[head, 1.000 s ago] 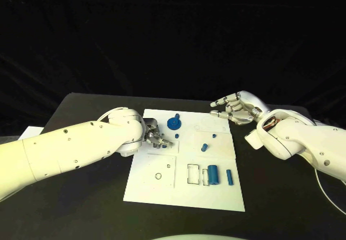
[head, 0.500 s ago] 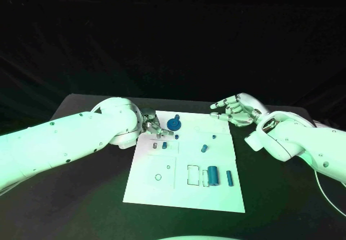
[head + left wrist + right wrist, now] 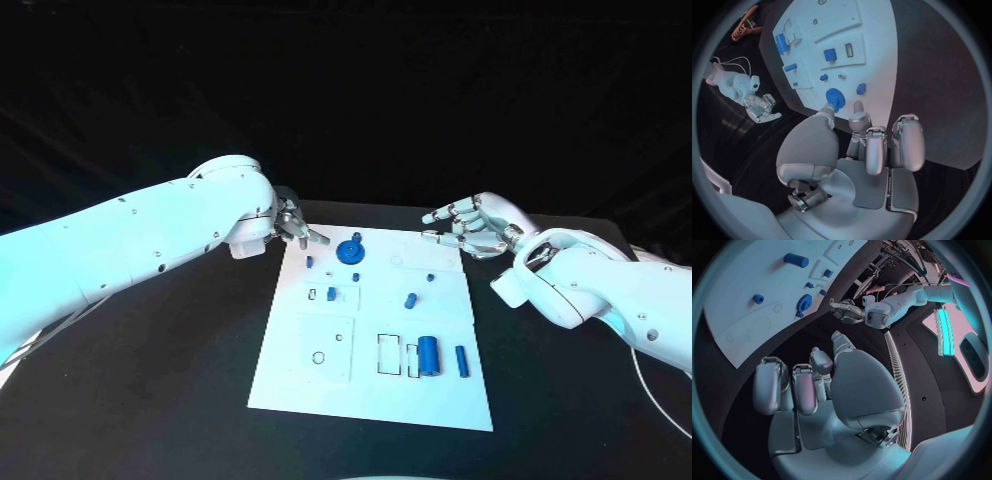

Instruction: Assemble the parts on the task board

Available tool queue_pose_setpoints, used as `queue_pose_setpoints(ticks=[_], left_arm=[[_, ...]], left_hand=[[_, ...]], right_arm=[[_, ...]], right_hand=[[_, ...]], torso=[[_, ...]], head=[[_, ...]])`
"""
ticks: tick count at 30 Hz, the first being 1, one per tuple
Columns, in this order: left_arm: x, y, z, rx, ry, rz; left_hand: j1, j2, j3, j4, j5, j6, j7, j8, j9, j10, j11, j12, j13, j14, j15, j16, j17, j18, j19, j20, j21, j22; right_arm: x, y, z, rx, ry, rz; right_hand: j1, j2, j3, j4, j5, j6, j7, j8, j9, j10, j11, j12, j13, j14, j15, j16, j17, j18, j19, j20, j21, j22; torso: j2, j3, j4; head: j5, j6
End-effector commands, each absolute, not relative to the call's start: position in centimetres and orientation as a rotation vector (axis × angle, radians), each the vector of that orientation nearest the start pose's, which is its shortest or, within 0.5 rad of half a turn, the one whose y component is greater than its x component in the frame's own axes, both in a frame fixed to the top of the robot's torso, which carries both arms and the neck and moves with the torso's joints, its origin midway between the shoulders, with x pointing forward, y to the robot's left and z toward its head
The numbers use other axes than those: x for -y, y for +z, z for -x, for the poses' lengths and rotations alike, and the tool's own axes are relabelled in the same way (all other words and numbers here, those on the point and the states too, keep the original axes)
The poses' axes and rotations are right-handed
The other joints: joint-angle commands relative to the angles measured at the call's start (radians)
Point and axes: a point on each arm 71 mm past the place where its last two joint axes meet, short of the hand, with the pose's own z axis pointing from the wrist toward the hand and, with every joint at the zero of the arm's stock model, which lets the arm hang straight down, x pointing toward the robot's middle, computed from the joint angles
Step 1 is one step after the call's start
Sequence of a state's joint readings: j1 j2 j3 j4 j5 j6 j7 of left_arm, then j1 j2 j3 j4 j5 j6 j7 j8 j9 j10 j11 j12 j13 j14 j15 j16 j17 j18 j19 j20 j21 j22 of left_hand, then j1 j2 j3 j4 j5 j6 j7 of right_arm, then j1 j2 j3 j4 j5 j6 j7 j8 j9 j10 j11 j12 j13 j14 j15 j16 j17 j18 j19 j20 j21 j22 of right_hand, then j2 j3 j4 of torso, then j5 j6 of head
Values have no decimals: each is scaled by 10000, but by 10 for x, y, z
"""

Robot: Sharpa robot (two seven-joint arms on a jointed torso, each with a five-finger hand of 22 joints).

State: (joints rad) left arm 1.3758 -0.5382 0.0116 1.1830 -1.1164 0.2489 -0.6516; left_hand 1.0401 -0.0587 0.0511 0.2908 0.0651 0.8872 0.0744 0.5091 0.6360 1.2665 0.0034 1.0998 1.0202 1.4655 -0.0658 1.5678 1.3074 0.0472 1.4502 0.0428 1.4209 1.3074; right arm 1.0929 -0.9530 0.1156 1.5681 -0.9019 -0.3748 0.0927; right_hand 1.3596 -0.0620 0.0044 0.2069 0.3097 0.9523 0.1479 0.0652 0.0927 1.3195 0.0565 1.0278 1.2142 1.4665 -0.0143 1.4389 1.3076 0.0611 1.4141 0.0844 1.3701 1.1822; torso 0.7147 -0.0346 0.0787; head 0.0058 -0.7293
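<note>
The white task board [image 3: 317, 385] lies in the middle of the black table. A blue gear [image 3: 351, 250] sits near its far edge, with small blue parts [image 3: 330, 293] below it. A thick blue cylinder [image 3: 427, 351] and a thin pin [image 3: 462, 360] lie near the front right. My left hand [image 3: 293, 225] hovers at the board's far left corner, fingers apart and holding nothing; the left wrist view shows its fingers [image 3: 873, 145] just short of the gear [image 3: 835, 96]. By the far right corner my right hand [image 3: 469, 222] hangs with loosely curved fingers [image 3: 811, 385], empty.
Bare black tabletop [image 3: 159, 380] surrounds the board on all sides. My bulky left forearm [image 3: 130, 250] stretches over the table's left side and my right forearm [image 3: 591, 290] over its right. Empty outlined slots [image 3: 387, 352] mark the board's front half.
My left hand has drawn back from the board's left middle to its far left corner, uncovering small blue parts there. The right hand has stayed in place.
</note>
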Motion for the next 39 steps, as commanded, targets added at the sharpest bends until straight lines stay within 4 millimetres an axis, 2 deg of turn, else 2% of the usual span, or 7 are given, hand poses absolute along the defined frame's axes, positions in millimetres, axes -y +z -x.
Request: queue_pose_setpoints(ticks=[1,9,22,27,39], left_arm=[[-165,-142,-569,-22601,-1918,1116],[-164,-151,-577,-22942,-1425,1010],[-158,-163,-578,-23306,-1330,821],[-157,-165,-578,-23447,-1346,755],[-155,-169,-578,-23531,-1354,790]], left_hand=[[156,8,-73,-11,-18,51,16,-53,-34,5,5,65,69,1053,86,30,2634,66,25,82,2,342],[346,143,-147,-15,-14,313,-50,37,-113,148,-43,278,254,1053,59,30,2634,48,86,83,66,452],[613,310,-126,-42,-3,488,-119,125,-146,285,-103,468,426,1053,10,30,2634,26,145,46,130,561],[894,393,8,-67,6,508,-143,148,-160,302,-129,498,441,1053,-15,30,2634,23,154,19,136,579],[1264,470,254,-102,12,522,-162,185,-171,316,-149,529,456,1053,-34,30,2634,18,164,-4,141,604]], right_arm=[[244,-170,-479,-15890,10202,-3993],[243,-170,-479,-15888,10251,-3968],[241,-170,-479,-15902,10288,-3948],[241,-170,-479,-15905,10298,-3944],[240,-170,-479,-15918,10310,-3937]], right_hand=[[-35,92,-53,-10,29,32,14,24,13,-56,28,-8,4,609,-41,-31,851,164,-77,-1,-49,3],[-35,92,-53,-10,29,32,14,24,13,-56,28,-8,4,609,-41,-31,851,164,-77,-1,-49,3],[-18,109,-46,-21,36,33,12,25,14,-60,26,-13,-3,608,-43,-36,847,164,-75,-1,-50,5],[-6,116,-41,-30,42,34,11,26,15,-56,25,-5,1,607,-43,-39,845,166,-80,-2,-58,-8],[-6,116,-41,-30,42,34,11,26,15,-56,25,-5,1,607,-43,-39,845,166,-80,-2,-58,-8]], torso=[[9,3,-13],[15,-5,-12],[1,4,-12],[-5,12,-1],[-5,6,-7]], head=[[24,-5],[22,-53],[14,-123],[12,-132],[11,-143]])
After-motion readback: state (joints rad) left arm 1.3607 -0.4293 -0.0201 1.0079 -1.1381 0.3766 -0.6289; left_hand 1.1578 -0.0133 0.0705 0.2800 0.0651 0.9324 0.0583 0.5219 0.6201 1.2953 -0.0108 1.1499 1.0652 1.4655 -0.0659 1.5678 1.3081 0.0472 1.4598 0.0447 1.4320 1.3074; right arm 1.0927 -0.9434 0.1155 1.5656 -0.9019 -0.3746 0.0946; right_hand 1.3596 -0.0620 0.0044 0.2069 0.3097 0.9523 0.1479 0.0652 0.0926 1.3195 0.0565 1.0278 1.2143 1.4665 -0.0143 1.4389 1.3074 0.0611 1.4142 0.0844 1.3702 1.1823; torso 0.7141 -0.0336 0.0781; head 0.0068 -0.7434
